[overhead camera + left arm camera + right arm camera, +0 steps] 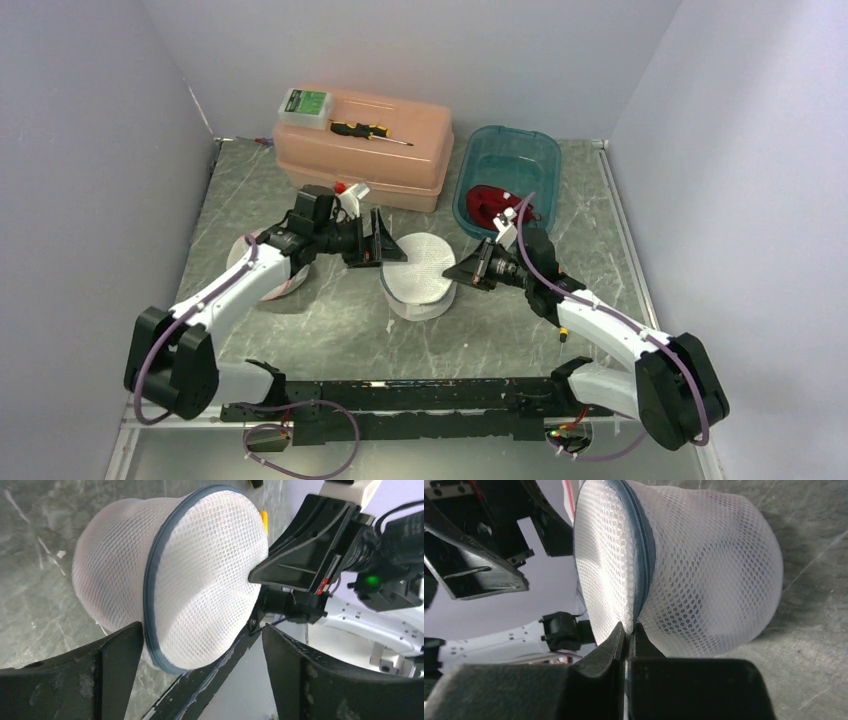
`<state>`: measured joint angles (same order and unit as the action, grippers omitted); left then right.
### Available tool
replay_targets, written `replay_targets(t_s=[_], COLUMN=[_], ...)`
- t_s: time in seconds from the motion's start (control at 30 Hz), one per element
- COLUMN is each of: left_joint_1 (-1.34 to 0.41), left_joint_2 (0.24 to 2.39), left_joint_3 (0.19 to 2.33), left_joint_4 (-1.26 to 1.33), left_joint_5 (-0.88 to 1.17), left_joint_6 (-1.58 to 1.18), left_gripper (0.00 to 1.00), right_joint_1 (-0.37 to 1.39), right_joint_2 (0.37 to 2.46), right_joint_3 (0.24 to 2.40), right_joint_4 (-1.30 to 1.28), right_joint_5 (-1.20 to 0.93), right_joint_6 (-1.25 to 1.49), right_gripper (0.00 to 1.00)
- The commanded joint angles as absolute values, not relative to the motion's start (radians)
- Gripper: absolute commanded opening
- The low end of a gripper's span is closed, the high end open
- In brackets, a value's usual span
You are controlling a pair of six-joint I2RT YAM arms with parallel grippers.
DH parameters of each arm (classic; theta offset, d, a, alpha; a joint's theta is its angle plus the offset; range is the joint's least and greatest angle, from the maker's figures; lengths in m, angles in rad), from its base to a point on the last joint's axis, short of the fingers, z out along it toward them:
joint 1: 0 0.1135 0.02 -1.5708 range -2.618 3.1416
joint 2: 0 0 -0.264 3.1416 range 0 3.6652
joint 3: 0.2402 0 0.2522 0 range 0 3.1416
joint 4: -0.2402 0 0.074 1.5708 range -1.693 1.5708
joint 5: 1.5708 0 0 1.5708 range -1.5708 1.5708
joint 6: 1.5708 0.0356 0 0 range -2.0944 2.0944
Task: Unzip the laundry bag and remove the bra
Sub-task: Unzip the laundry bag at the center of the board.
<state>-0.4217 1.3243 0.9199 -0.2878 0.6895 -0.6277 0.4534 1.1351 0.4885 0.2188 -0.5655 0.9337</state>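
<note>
1. The laundry bag (420,275), a round white mesh drum, stands on the worktop (330,330) between the two pincers. What is inside it cannot be told through the mesh.
2. A blue-grey zipper band (644,555) runs around the bag's rim, and it looks closed along the stretch that the wrist views show.
3. The right pincer (628,635) is closed at the bag's right edge. Its tips are pressed together on the mesh, right at the zipper band.
4. The left pincer (200,665) stands wide open at the bag's left edge. The rim lies between its two fingers (115,670), and whether the near finger touches the rim is not clear.
5. The two pincers face each other across the bag, with only the bag's width between them.
6. Behind the left pincer is a peach box (400,150), close to its back. A screwdriver (370,130) lies on the lid.
7. Behind the right pincer is a teal tub (540,150) holding a red cloth (490,205); its near rim is just beside the wrist.
8. On the near side of both pincers, bare worktop runs to the arm bases.
9. Grey walls close the worktop on the left, on the right and at the back.
</note>
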Motion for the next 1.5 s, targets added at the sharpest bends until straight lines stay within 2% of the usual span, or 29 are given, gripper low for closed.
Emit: replay_targets(t_s=[0.0,0.1,0.37,0.53,0.77,0.97,1.2,1.47], left_joint_1=[-0.419,-0.421,-0.495,-0.559,-0.58,-0.578,-0.577,-0.578], left_joint_2=[1.18,1.093,0.905,0.964,1.116,1.182,1.223,1.234], left_joint_3=[0.899,0.821,0.593,0.596,0.662,0.672,0.695,0.703], left_joint_4=[-0.275,-0.262,-0.143,-0.085,-0.015,-0.008,-0.007,-0.006], left_joint_5=[0.559,0.501,0.366,0.319,0.32,0.301,0.286,0.296], left_joint_6=[-0.731,-0.852,-1.206,-1.247,-1.236,-1.223,-1.192,-1.177], left_gripper=[0.94,0.94,0.94,0.94,0.72,0.64,0.39,0.26], right_joint_1=[0.456,0.464,0.519,0.529,0.531,0.536,0.55,0.566], right_joint_2=[1.088,1.089,1.056,1.065,1.059,1.036,1.005,0.991], right_joint_3=[0.445,0.404,0.391,0.395,0.378,0.385,0.392,0.412], right_joint_4=[0.32,0.392,0.384,0.384,0.389,0.351,0.299,0.27], right_joint_5=[-0.475,-0.428,-0.278,-0.272,-0.274,-0.27,-0.255,-0.233], right_joint_6=[1.114,1.223,1.323,1.324,1.293,1.248,1.182,1.138], right_gripper=[0.0,0.0,0.0,0.0,0.0,0.0,0.0,0.0])
